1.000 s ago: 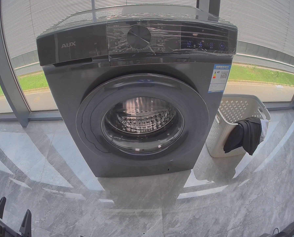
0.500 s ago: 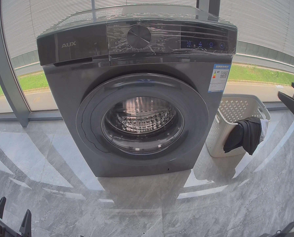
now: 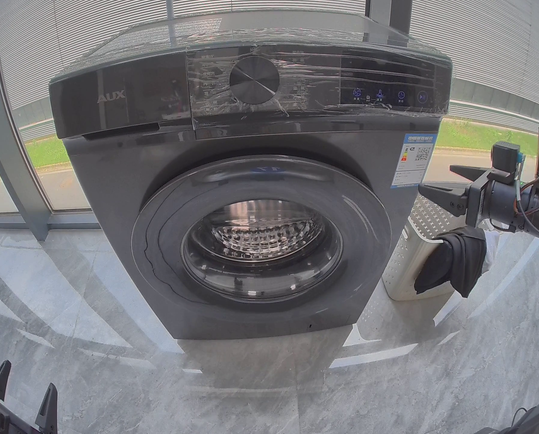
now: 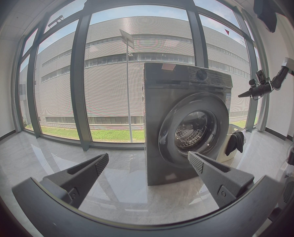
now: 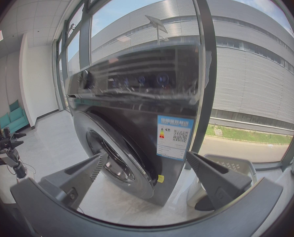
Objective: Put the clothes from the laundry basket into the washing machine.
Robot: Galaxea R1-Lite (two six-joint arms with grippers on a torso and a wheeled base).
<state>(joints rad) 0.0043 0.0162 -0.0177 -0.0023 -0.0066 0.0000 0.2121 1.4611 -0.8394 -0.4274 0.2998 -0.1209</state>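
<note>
clothes (image 3: 456,260) black, draped over laundry basket (image 3: 404,264)

Bright, glass-walled demonstration or test space in a modern building: floor-to-ceiling windows (image 3: 492,31) onto a grey office block (image 5: 252,76), polished grey stone floor (image 3: 432,369), film-wrapped washing machine (image 3: 251,182) freestanding by the glass, laundry basket (image 3: 402,260) beside it, teal sofa (image 5: 12,119) in a far corner

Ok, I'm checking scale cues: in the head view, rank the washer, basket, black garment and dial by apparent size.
1. Washer, largest by far.
2. Basket, partly hidden, so only narrowly ahead.
3. Black garment.
4. Dial, smallest.
</note>
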